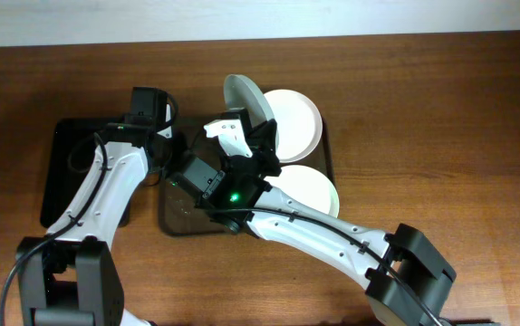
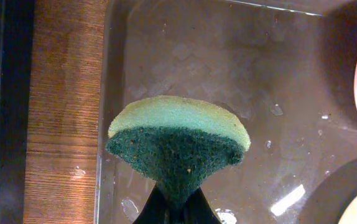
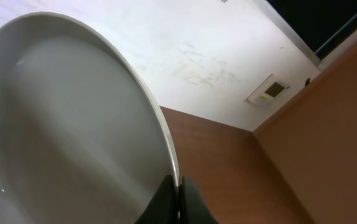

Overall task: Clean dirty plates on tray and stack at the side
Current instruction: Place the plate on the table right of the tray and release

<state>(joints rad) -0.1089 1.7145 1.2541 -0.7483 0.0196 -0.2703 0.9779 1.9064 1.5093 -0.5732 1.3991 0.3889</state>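
Observation:
The dark brown tray (image 1: 174,217) holds two white plates, one at its far right (image 1: 294,122) and one at its near right (image 1: 319,186). My right gripper (image 1: 258,145) is shut on the rim of a third white plate (image 1: 245,95), held tilted on edge above the tray; that plate fills the right wrist view (image 3: 66,124), pinched between the fingers (image 3: 180,186). My left gripper (image 2: 177,208) is shut on a green and yellow sponge (image 2: 178,143), hovering over the tray's bare wet left part (image 2: 228,74). In the overhead view the left gripper (image 1: 180,161) is just left of the lifted plate.
A smaller black rectangular tray (image 1: 65,163) lies left of the brown tray, partly under the left arm. A strip of wooden table (image 2: 63,112) shows between the two trays. The right arm crosses the tray's near side.

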